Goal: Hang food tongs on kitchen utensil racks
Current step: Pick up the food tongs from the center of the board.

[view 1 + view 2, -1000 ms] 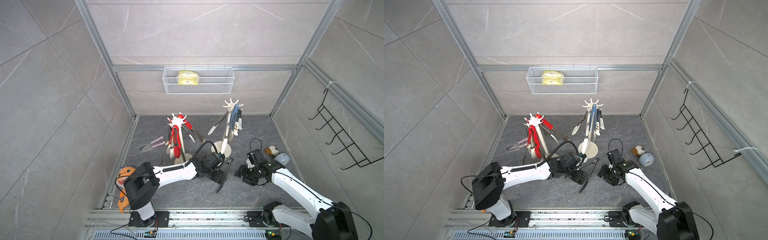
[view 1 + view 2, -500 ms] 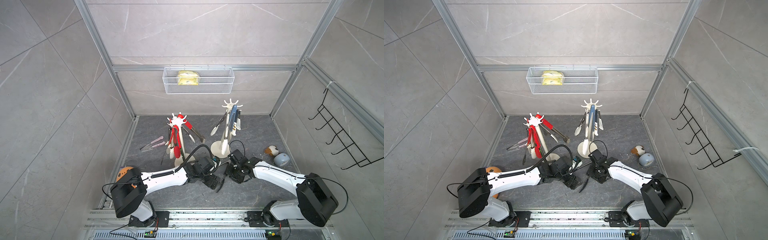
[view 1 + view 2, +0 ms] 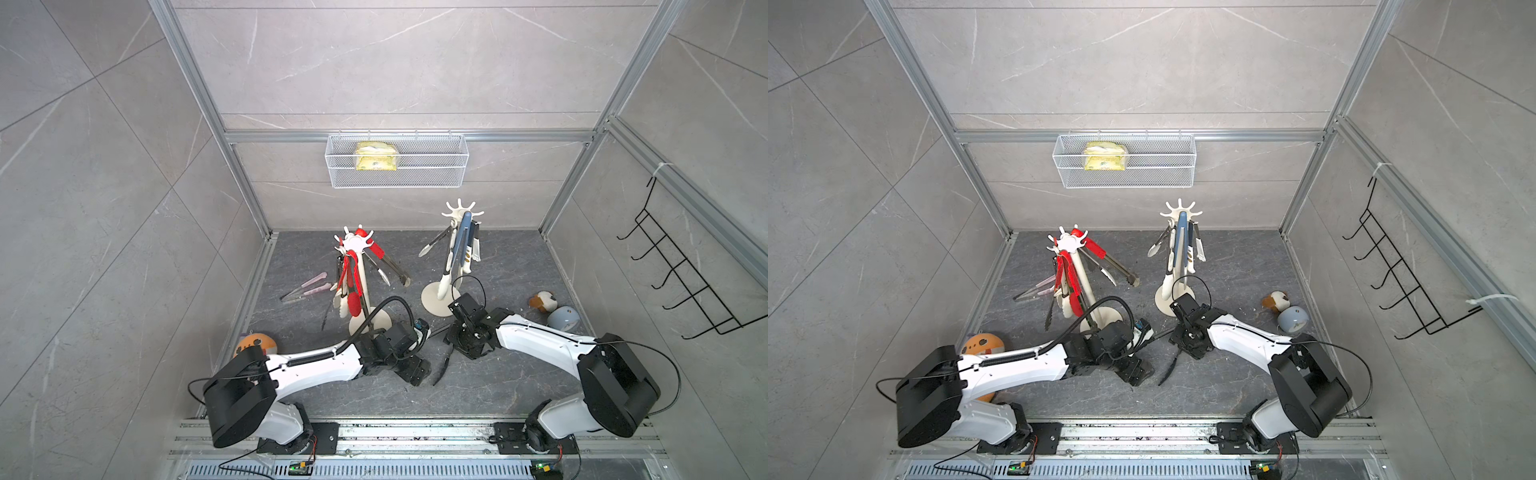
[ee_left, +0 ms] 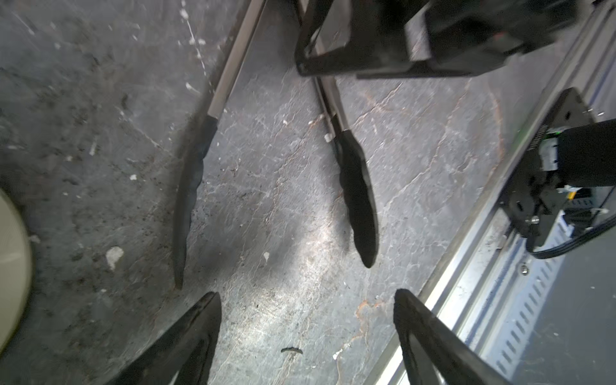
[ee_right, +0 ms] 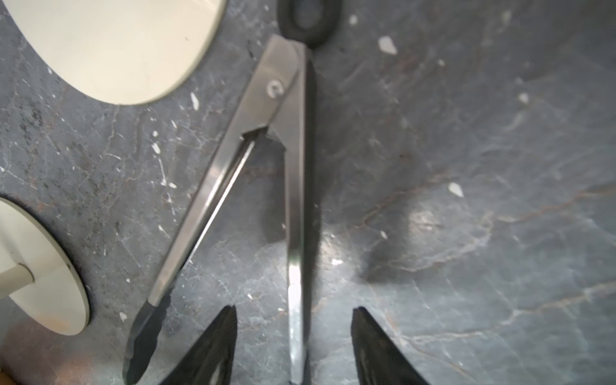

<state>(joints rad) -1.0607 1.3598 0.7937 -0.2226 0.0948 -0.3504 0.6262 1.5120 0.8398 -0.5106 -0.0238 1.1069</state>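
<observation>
black-tipped tongs (image 5: 296, 233): V-shaped steel pair with black tips and a black end ring. It lies spread open on the dark grey marbled floor panel (image 3: 511, 266), toward its front edge, between the two arms. The ring end points toward the rack bases and the tips toward the front rail.
right gripper (image 5: 293, 308): black fingers apart, straddling one steel arm of the black-tipped tongs below the hinge. A gap shows on either side, so it is not clamped.
left gripper (image 4: 306, 293): fingers spread wide, low over the panel just short of the two black tips, with nothing between them.
left rack (image 3: 362, 278): cream tree-shaped stand on a round base, mid-panel. It is hung with red-tipped tongs (image 3: 354, 305) and bare steel tongs (image 3: 390, 268); the exact count is hard to make out.
right rack (image 3: 432, 300): matching cream stand, nearer the back edge, hung with blue-grey tongs (image 3: 462, 239) and cream-tipped tongs (image 3: 448, 266).
pink-tipped tongs (image 3: 309, 286): lying near the panel's left edge, beside the left rack.
white wire basket (image 3: 436, 170): on the back wall, holding a yellow packet (image 3: 376, 157).
black wire hook rack (image 3: 688, 272): on the right wall.
orange ball toy (image 3: 254, 343): front left corner.
brown-and-white plush (image 3: 542, 301), pale blue dome (image 3: 563, 318): right edge.
</observation>
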